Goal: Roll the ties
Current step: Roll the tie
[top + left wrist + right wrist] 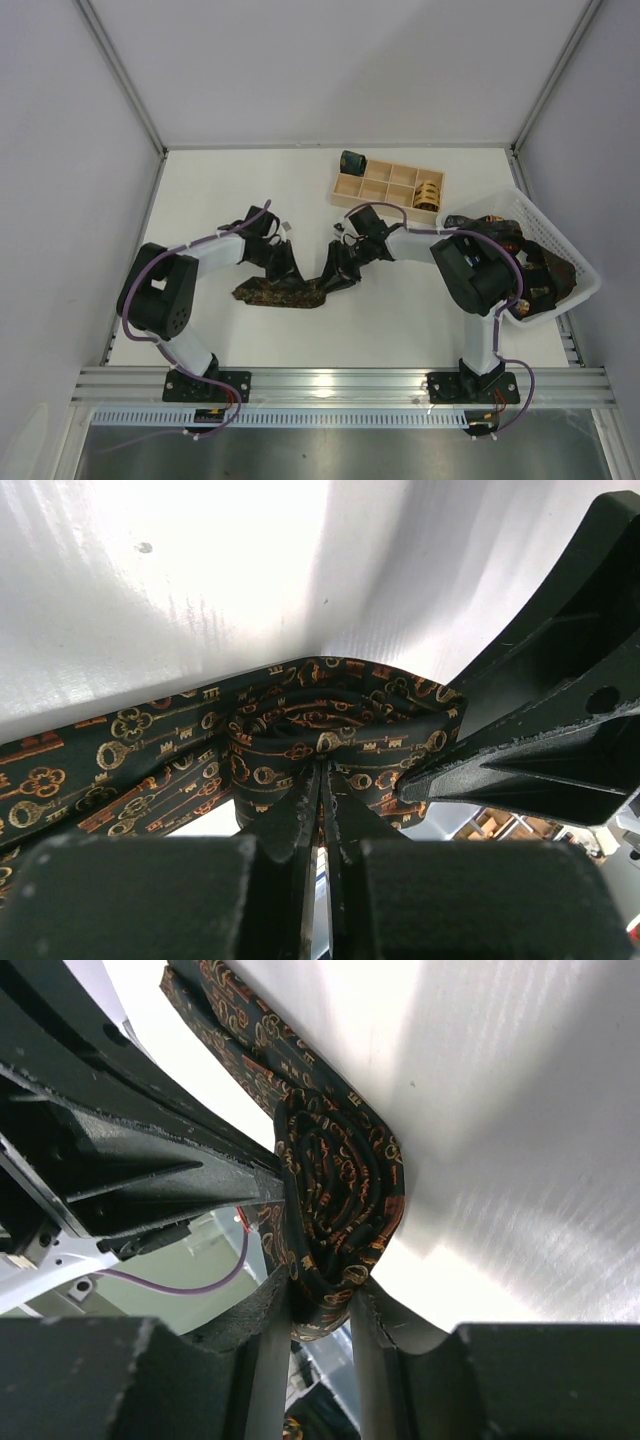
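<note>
Tie: partly coiled, tail flat on table | left gripper: narrow, pinches tie beside coil | right gripper: narrow, clamps coil | basket: holds more ties, right of right arm

Tie: woven cloth, faint sheen, printed pattern. Table: white, smooth, glossy glare. Fingers: matt black plastic, grainy edges. Tray, 1 o'clock: pale matt wood. Basket, 3 o'clock: white plastic mesh. Rail, 6 o'clock: probably brushed metal.
</note>
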Robot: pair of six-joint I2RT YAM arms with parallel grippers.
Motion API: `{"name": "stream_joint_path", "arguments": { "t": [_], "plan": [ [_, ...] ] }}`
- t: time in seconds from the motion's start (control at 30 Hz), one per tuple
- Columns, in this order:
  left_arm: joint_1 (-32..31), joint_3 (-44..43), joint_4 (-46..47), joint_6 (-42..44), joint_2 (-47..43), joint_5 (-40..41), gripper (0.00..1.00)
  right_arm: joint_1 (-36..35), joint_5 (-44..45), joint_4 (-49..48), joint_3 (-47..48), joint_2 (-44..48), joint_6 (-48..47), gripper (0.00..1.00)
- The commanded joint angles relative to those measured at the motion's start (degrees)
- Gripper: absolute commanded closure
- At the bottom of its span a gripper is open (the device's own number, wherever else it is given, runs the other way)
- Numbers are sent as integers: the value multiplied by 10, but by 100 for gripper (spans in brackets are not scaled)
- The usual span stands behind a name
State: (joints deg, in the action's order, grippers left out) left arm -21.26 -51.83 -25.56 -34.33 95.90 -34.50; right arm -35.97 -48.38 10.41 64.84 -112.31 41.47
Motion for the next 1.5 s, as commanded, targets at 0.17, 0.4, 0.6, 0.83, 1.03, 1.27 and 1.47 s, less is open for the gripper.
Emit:
{"name": "stream_joint_path", "arguments": {
  "t": [0.17,0.4,0.6,0.83,1.03,1.27,1.47],
  "plan": [
    [-67,2,31,-25,10,-2,91,-2,35,166,71,30,-34,83],
    [-128,-18,60,-60,26,-4,91,-9,125,341,121,44,-94,83],
    [-130,2,65,-59,10,5,90,-45,194,420,169,31,-117,83],
    [-111,45,62,-51,-34,12,89,-115,314,508,266,-19,-99,85],
    [-82,70,41,-31,-72,19,89,-146,346,518,294,-41,-59,85],
    [-69,111,36,-31,-112,35,92,-166,378,544,350,-73,-41,84],
    [-59,118,1,-9,-154,74,92,-171,383,553,383,-90,-36,83]
  ]
}}
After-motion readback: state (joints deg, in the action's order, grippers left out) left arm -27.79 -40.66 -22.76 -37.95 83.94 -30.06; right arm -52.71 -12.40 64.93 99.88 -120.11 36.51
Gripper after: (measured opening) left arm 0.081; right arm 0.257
